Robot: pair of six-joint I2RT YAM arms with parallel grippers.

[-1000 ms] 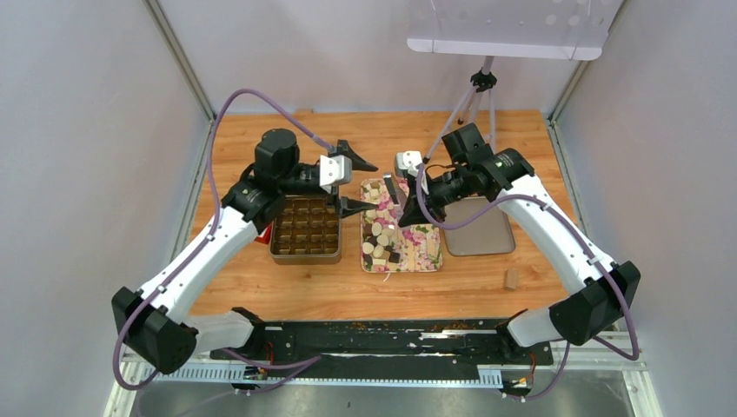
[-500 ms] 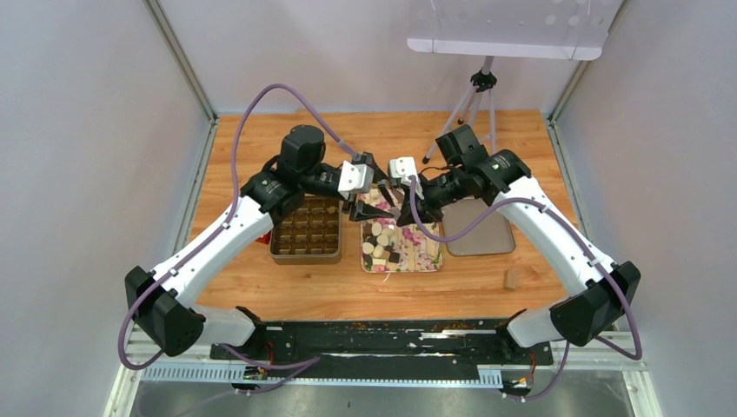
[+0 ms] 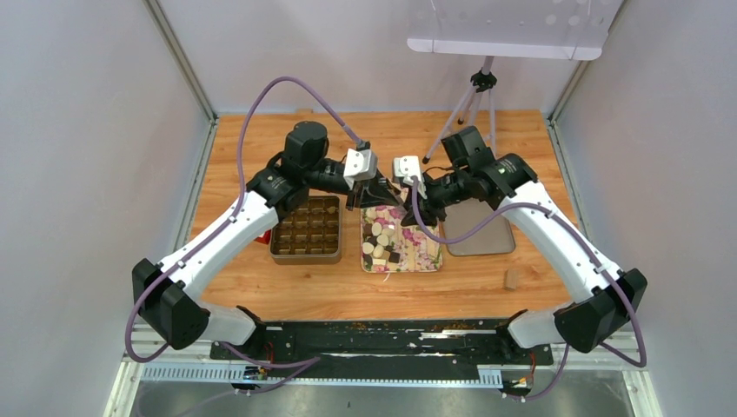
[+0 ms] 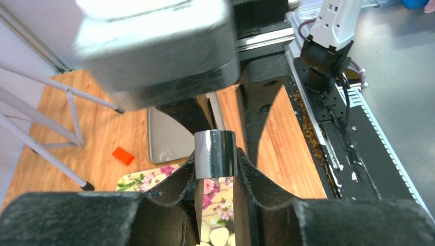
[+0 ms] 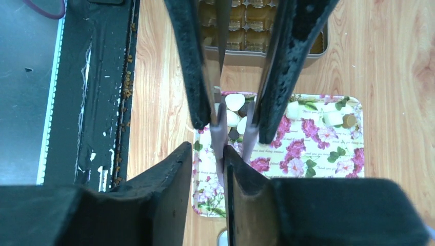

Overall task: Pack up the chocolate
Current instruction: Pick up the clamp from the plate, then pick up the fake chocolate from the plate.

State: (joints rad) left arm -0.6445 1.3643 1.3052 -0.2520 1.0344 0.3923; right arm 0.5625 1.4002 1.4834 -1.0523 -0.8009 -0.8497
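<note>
The chocolate (image 3: pixel 380 240), small round and square pieces in dark brown, cream and tan, lies on a floral tray (image 3: pixel 423 253). Both grippers meet above the tray's far end. My left gripper (image 4: pixel 215 173) is shut on a pair of metal tongs (image 4: pixel 215 154), whose shiny bent end shows between its fingertips. In the right wrist view the tongs' two strips (image 5: pixel 219 134) run from the left gripper's fingers (image 5: pixel 191 66) down to my right gripper (image 5: pixel 208 154). The right gripper is open, one finger against a strip and the other apart from it. Cream chocolate pieces (image 5: pixel 235 101) lie below.
A gold box with square compartments (image 3: pixel 306 228) sits left of the floral tray, and a grey lid (image 3: pixel 476 228) sits to its right. A red block (image 4: pixel 123 155) and a tan block (image 3: pixel 511 278) lie on the wooden table. A tripod (image 3: pixel 474 95) stands at the back.
The left arm swung right to meet the right gripper over the tray and shut on the tongs. The right gripper's jaws have parted from the tongs.
</note>
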